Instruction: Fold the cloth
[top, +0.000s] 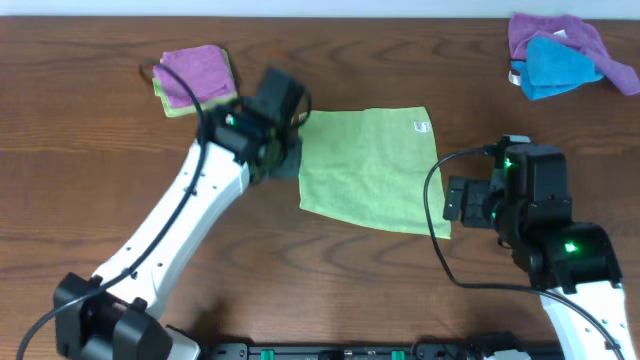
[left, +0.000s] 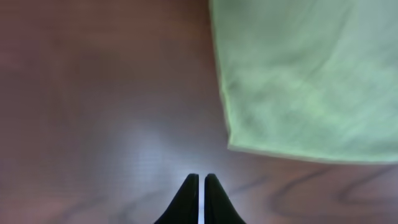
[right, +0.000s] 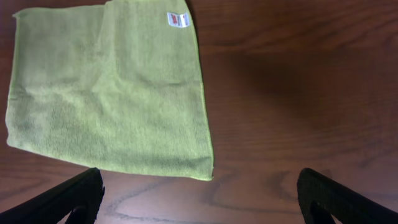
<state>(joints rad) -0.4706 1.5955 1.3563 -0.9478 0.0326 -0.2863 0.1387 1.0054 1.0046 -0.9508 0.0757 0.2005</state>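
Observation:
The lime yellow-green cloth (top: 368, 168) lies flat in the middle of the table, its white tag (top: 421, 126) at the far right corner. My left gripper (top: 288, 152) hovers just off the cloth's left edge. In the left wrist view the left gripper (left: 200, 178) is shut with nothing in it, and a cloth (left: 298, 74) corner lies ahead to the right. My right gripper (top: 453, 200) sits at the cloth's near right corner. Seen from the right wrist, the right gripper (right: 199, 182) stands wide open, with the cloth (right: 106, 93) corner just ahead of it and the tag (right: 177, 20) at the top.
A folded purple cloth (top: 195, 70) on a pale green one (top: 170, 103) lies at the back left, just behind my left arm. A purple cloth (top: 565, 35) and a bright blue cloth (top: 558, 68) are heaped at the back right corner. The table (top: 90, 180) is dark wood.

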